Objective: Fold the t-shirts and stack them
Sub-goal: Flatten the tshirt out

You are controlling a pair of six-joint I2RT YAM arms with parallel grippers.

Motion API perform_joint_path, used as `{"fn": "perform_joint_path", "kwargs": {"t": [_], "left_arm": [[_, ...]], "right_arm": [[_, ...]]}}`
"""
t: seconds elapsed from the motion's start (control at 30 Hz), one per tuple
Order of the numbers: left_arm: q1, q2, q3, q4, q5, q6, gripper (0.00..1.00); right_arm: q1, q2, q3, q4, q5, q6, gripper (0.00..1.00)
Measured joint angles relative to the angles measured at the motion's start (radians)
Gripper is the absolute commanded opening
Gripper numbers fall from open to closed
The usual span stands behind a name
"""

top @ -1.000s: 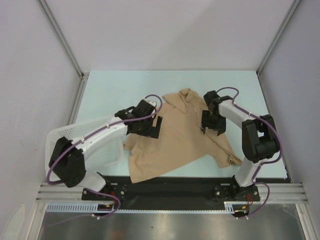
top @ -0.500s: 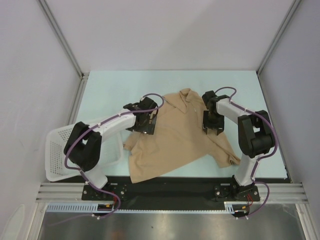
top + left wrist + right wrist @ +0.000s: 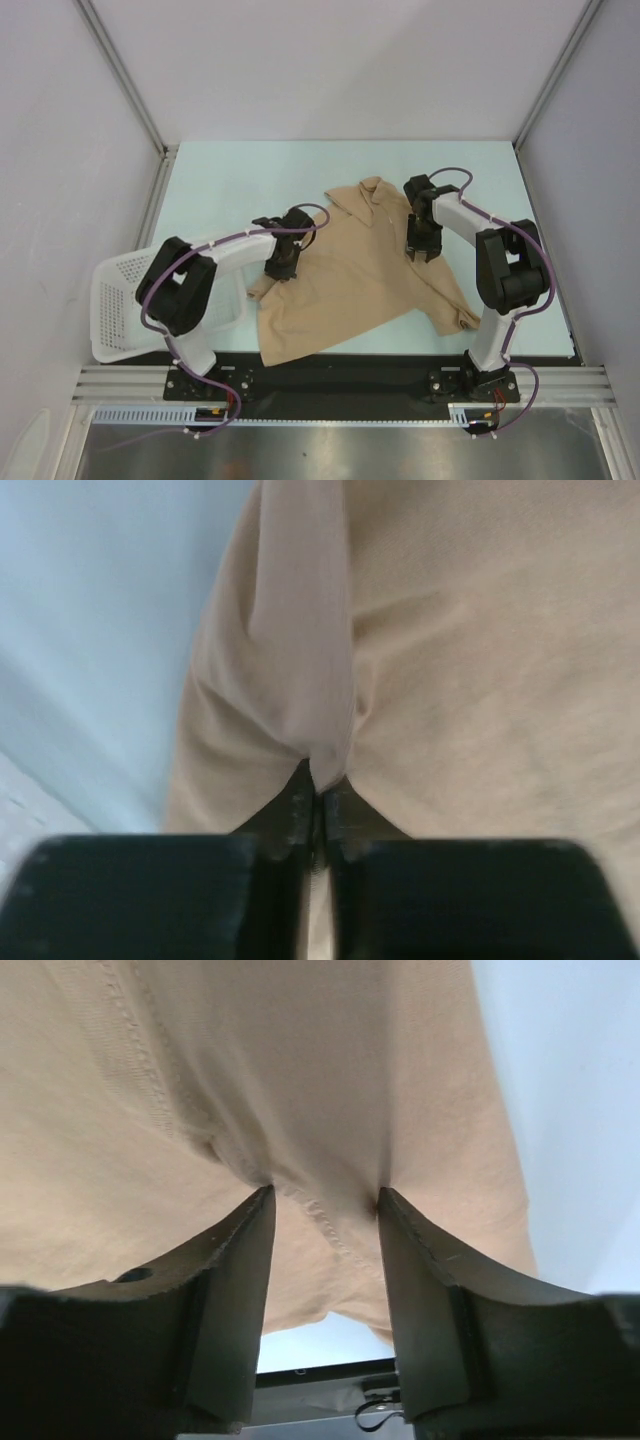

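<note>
One tan t-shirt lies spread and rumpled on the pale blue table, collar toward the far side. My left gripper is down on the shirt's left edge near the sleeve. In the left wrist view its jaws are shut on a raised fold of the tan cloth. My right gripper presses on the shirt's right shoulder area. In the right wrist view its fingers stand apart, with a puckered seam of the cloth between them.
A white lattice basket sits at the table's left edge, beside the left arm. A black strip runs along the near edge under the shirt's hem. Grey walls and metal posts close in the table on three sides.
The left gripper came down onto the shirt's left edge and closed from wide open onto a fold. The right gripper's jaws narrowed around the cloth at the right shoulder.
</note>
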Motion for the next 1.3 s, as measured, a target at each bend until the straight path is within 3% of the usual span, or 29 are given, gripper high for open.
{"fn": "perform_joint_path", "kwargs": {"t": [0.27, 0.43, 0.63, 0.7, 0.77, 0.8, 0.87, 0.9, 0.97, 1.0, 1.1, 1.2, 1.3], "left_arm": [[0.065, 0.169, 0.182, -0.005, -0.005, 0.05, 0.0], [0.133, 0.31, 0.432, -0.008, -0.014, 0.055, 0.0], [0.151, 0.461, 0.722, -0.031, -0.019, 0.054, 0.03], [0.151, 0.473, 0.745, -0.035, -0.019, 0.054, 0.15], [0.151, 0.472, 0.746, -0.054, -0.021, 0.058, 0.36], [0.151, 0.472, 0.746, -0.063, -0.024, 0.062, 0.69], [0.152, 0.464, 0.734, -0.079, -0.035, 0.06, 0.87], [0.153, 0.452, 0.717, -0.08, -0.039, 0.055, 0.98], [0.153, 0.395, 0.646, -0.084, -0.045, 0.053, 1.0], [0.153, 0.354, 0.607, -0.093, -0.046, 0.05, 1.0], [0.155, 0.203, 0.499, -0.106, -0.042, 0.042, 0.88], [0.156, 0.058, 0.409, -0.096, -0.035, 0.026, 0.8], [0.166, -0.005, 0.364, -0.09, -0.008, 0.003, 0.68]], "right_arm": [[-0.11, 0.031, -0.01, 0.055, -0.084, 0.057, 0.0], [-0.223, 0.047, 0.01, 0.076, -0.125, 0.072, 0.0], [-0.288, 0.169, 0.222, 0.05, -0.158, 0.073, 0.0], [-0.317, 0.194, 0.275, 0.035, -0.162, 0.074, 0.2], [-0.357, 0.204, 0.311, 0.022, -0.159, 0.071, 0.44], [-0.372, 0.204, 0.321, 0.006, -0.153, 0.063, 0.53], [-0.401, 0.198, 0.335, -0.024, -0.127, 0.044, 0.63], [-0.411, 0.189, 0.335, -0.037, -0.111, 0.036, 0.72], [-0.422, 0.15, 0.311, -0.061, -0.092, 0.024, 0.79], [-0.422, 0.114, 0.291, -0.075, -0.081, 0.02, 0.99], [-0.385, -0.03, 0.239, -0.127, 0.002, 0.005, 1.0], [-0.231, -0.191, 0.212, -0.148, 0.141, -0.014, 1.0], [-0.06, -0.318, 0.185, -0.151, 0.132, -0.005, 0.98]]}}
